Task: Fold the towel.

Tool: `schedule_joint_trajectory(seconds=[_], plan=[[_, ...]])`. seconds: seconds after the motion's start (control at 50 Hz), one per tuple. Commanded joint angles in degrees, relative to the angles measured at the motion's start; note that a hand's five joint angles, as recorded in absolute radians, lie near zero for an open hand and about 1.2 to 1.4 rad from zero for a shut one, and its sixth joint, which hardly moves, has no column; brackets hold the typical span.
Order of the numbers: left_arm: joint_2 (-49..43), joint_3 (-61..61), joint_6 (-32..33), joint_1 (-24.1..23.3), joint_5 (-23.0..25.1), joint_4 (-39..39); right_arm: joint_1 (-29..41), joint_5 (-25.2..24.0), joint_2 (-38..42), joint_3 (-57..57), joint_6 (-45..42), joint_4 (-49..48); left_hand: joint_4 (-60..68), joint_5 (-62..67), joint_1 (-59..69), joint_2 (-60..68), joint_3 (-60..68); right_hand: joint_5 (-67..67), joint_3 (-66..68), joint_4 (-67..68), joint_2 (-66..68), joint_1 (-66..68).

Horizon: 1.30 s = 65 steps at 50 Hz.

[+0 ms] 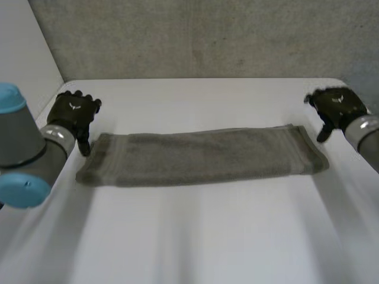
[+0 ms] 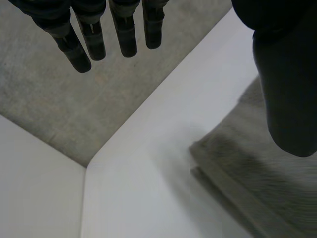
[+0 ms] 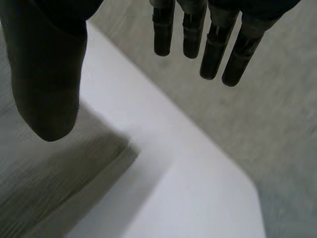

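**Head view.** A towel (image 1: 201,155) of grey-green terry cloth lies flat on the white counter (image 1: 195,236). It is folded lengthwise into a long, narrow band that runs across the counter from one arm's side to the other. Its pile is matt and slightly fuzzy. The counter top is smooth, with rounded far corners, and stands before a rough, speckled grey wall (image 1: 207,35).

The left hand (image 1: 74,112), black and jointed, is just beside the towel's far left corner. It ends an arm (image 1: 18,148) with a grey joint and light-blue caps. The right hand (image 1: 336,107) is near the towel's far right corner, a little apart from the cloth.

**Left wrist view.** The fingers (image 2: 126,34) are straight and ranged side by side, with the thumb (image 2: 290,84) held well apart from them. Nothing lies between them. The thumb hangs over the towel's corner, where the stacked layers show as a stepped edge. Whether it touches the cloth cannot be told.

**Right wrist view.** This hand's fingers (image 3: 213,44) are likewise straight, its thumb (image 3: 47,79) set wide of them, and nothing is held. The thumb is over the towel's end, whose folded layers form a blunt corner on the smooth counter.
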Motion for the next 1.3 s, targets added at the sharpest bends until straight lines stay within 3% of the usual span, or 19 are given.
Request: schedule_joint_trajectory(seconds=[0.02,0.16,0.28,0.32,0.34,0.38,0.4,0.42,0.5,0.58,0.7,0.82,0.88,0.92,0.98,1.02,1.04,1.08,1.3], plan=[[7.2,-12.9,-2.9,-0.4,3.9,6.3,-3.0,-2.6,-0.4,8.2,-6.2,1.0,-4.8,-12.3,-4.8,-4.3,-3.9,4.0,4.6,4.7,5.3,4.5],[10.2,-19.9,-9.1,-0.3,4.5,10.7,-5.0,-7.2,3.6,8.5,-6.9,0.7,-4.8,-12.3,-4.8,-4.3,-3.9,7.7,8.3,8.4,9.0,8.2],[10.4,-21.0,-10.7,-0.1,4.6,11.4,-4.8,-7.9,7.1,6.5,-6.9,0.5,-4.8,-12.3,-4.8,-4.3,-3.9,12.9,13.5,13.6,14.2,13.4],[10.4,-21.5,-10.7,0.1,4.6,11.6,-4.7,-7.9,9.2,5.1,-6.9,0.4,-4.8,-12.3,-4.8,-4.3,-3.9,25.6,26.2,26.3,26.9,26.1],[10.4,-21.5,-10.7,0.1,4.6,11.6,-4.7,-7.9,9.2,5.1,-6.9,0.4,-4.8,-12.3,-4.8,-4.3,-3.9,25.7,26.3,26.4,27.0,26.2],[10.5,-21.7,-10.8,0.1,4.6,11.8,-4.6,-7.9,10.1,4.1,-6.9,0.4,-4.8,-12.3,-4.8,-4.3,-3.9,45.1,45.7,45.8,46.4,45.6],[10.5,-21.7,-10.8,0.1,4.6,11.8,-4.6,-7.9,10.1,4.1,-6.9,0.4,-4.8,-12.3,-4.8,-4.3,-3.9,45.2,45.8,45.9,46.5,45.7],[10.5,-21.7,-10.8,0.1,4.6,12.0,-4.7,-7.3,10.1,3.9,-6.9,0.3,-4.8,-12.3,-4.8,-4.3,-3.9,59.3,59.9,60.0,60.6,59.8],[10.7,-22.0,-10.8,0.0,4.6,12.2,-5.4,-6.2,10.1,3.6,-6.7,-0.4,-4.8,-12.3,-4.8,-4.3,-3.9,59.4,60.0,60.2,60.7,60.0],[11.6,-22.3,-10.8,-0.1,4.6,12.4,-8.8,-1.8,6.4,4.3,-6.6,-2.1,-4.8,-12.3,-4.8,-4.3,-3.9,59.4,60.0,60.2,60.7,60.0],[12.9,-22.7,-10.8,0.2,4.6,12.6,-13.6,-1.1,1.1,4.1,-7.1,-1.9,-4.8,-12.3,-4.8,-4.3,-3.9,59.4,60.0,60.2,60.7,60.0],[13.1,-22.6,-10.8,0.4,4.6,12.6,-12.9,-1.8,-2.4,3.1,-7.4,-1.7,-4.8,-12.3,-4.8,-4.3,-3.9,59.4,60.0,60.2,60.7,60.0],[13.3,-22.5,-10.7,0.4,4.6,12.7,-8.0,-2.9,-4.5,2.7,-7.2,-1.4,-4.8,-12.3,-4.8,-4.3,-3.9,59.4,60.0,60.2,60.7,60.0],[13.3,-22.3,-10.7,0.3,4.6,12.7,0.8,-3.2,-4.7,1.1,-7.0,-1.6,-4.8,-12.3,-4.8,-4.3,-3.9,59.4,60.0,60.2,60.7,60.0],[13.3,-22.2,-10.8,0.4,4.5,12.7,5.1,-2.6,-4.4,0.2,-7.0,-1.6,-4.8,-12.3,-4.8,-4.3,-3.9,59.4,60.0,60.2,60.7,60.0],[13.2,-22.0,-10.7,0.4,4.5,12.7,13.2,-2.6,-3.3,-1.4,-7.4,-1.7,-4.8,-12.3,-4.8,-4.3,-3.9,59.4,60.0,60.2,60.7,60.0],[13.2,-22.0,-10.7,0.4,4.5,12.7,13.2,-2.6,-3.3,-1.4,-7.4,-1.7,-4.8,-12.3,-4.8,-4.3,-3.9,59.4,60.0,60.2,60.7,60.0],[13.2,-21.8,-10.7,0.4,4.5,12.9,21.3,-2.6,0.5,-3.6,-7.4,-1.9,-4.8,-12.3,-4.8,-4.3,-3.9,59.4,60.0,60.2,60.7,60.0],[12.7,-20.6,-10.3,-0.1,4.5,13.7,38.1,0.4,14.1,-15.1,-7.4,-2.2,-4.9,-12.5,-5.0,-4.5,-4.1,59.4,60.0,60.2,60.7,60.0]])
